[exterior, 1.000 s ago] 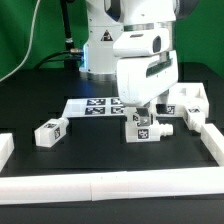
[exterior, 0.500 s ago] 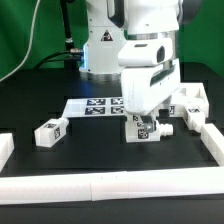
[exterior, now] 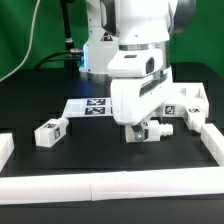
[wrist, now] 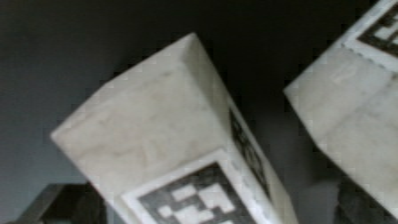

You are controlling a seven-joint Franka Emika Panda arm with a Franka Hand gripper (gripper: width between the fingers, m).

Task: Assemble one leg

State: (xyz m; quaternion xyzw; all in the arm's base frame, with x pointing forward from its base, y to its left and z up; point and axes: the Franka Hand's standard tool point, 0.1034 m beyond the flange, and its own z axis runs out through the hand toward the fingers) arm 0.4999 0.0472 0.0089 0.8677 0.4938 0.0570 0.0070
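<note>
A white leg block (exterior: 152,130) with a black-and-white tag lies on the black table in the middle. My gripper (exterior: 138,125) has come down right over it, and the arm's white hand hides the top of the block in the exterior view. In the wrist view the same leg (wrist: 160,120) fills the picture very close, its tag low down between the dark fingers (wrist: 68,206). The gripper (wrist: 205,212) stands astride the leg, jaws apart. I cannot see the pads touching it. A second white part (wrist: 347,90) lies just beside it.
Another tagged leg block (exterior: 48,132) lies at the exterior view's left. The marker board (exterior: 88,106) lies behind. More white parts (exterior: 190,100) sit at the right. White rails (exterior: 110,185) border the front and right side (exterior: 213,140).
The arm has dropped and shifted slightly to the exterior view's left, but the hand still covers only the top of the middle leg block. The parts have not moved.
</note>
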